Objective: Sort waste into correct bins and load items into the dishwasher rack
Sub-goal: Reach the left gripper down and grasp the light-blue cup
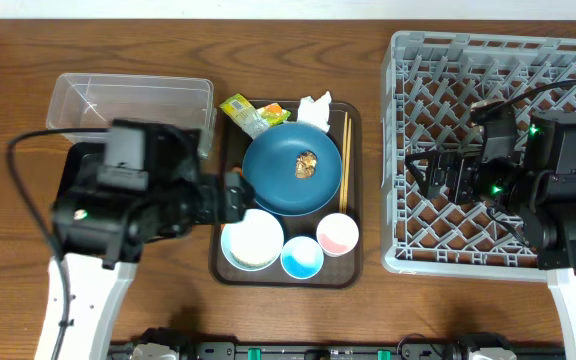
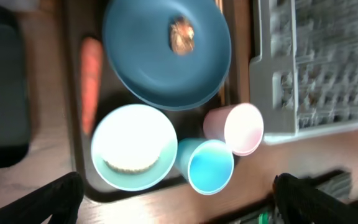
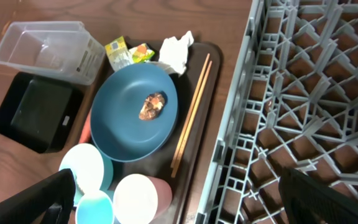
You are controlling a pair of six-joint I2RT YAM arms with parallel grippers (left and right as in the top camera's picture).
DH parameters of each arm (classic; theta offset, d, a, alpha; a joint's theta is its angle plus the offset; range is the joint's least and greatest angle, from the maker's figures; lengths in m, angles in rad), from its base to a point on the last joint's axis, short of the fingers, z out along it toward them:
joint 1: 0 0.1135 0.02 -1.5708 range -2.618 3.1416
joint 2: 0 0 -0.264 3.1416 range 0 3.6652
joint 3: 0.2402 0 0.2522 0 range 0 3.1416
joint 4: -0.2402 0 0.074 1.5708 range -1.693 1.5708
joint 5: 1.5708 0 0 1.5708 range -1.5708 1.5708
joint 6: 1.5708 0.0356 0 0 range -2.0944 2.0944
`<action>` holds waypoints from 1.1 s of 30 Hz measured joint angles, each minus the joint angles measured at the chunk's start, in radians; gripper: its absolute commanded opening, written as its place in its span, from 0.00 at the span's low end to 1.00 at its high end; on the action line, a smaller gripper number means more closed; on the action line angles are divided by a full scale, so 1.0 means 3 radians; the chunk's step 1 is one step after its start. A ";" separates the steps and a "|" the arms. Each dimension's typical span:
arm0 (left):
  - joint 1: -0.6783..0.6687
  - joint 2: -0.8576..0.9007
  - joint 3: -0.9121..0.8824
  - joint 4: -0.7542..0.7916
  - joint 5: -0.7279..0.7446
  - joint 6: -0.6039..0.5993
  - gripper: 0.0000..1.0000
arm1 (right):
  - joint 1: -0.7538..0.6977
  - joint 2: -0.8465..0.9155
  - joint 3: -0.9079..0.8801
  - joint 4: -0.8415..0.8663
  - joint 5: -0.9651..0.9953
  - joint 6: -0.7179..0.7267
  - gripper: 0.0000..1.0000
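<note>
A dark-blue plate (image 1: 278, 180) holding a brown food scrap (image 1: 306, 165) lies on the brown serving tray (image 1: 230, 130). Around it are a yellow-green wrapper (image 1: 253, 112), a white tissue (image 1: 316, 110), chopsticks (image 1: 345, 165), a light-blue bowl (image 1: 252, 242) with rice (image 2: 129, 163), a blue cup (image 1: 301, 257) and a pink cup (image 1: 337, 235). An orange carrot (image 2: 90, 81) lies left of the plate. My left gripper (image 2: 179, 199) is open and empty, above the tray's front-left edge by the bowl. My right gripper (image 3: 179, 199) is open and empty over the grey rack (image 1: 498, 60).
The clear tub (image 1: 133, 100) stands at the back left. The black tray (image 3: 39, 112) sits in front of it, hidden under my left arm in the overhead view. The rack fills the right side, its left wall close to the serving tray.
</note>
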 measured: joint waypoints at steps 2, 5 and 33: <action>-0.0253 0.0051 -0.0050 0.0003 -0.0106 0.0041 0.99 | 0.0000 0.0001 0.0000 0.0017 0.0043 0.0014 0.99; -0.0675 0.0163 -0.0154 0.0041 -0.0308 0.0050 0.83 | 0.0000 0.0001 0.0000 0.0043 0.0104 0.0079 0.99; -0.1850 0.1397 -0.0739 0.0764 -0.1064 -0.0495 0.29 | 0.0000 0.0001 0.0001 0.0056 0.0182 0.0169 0.99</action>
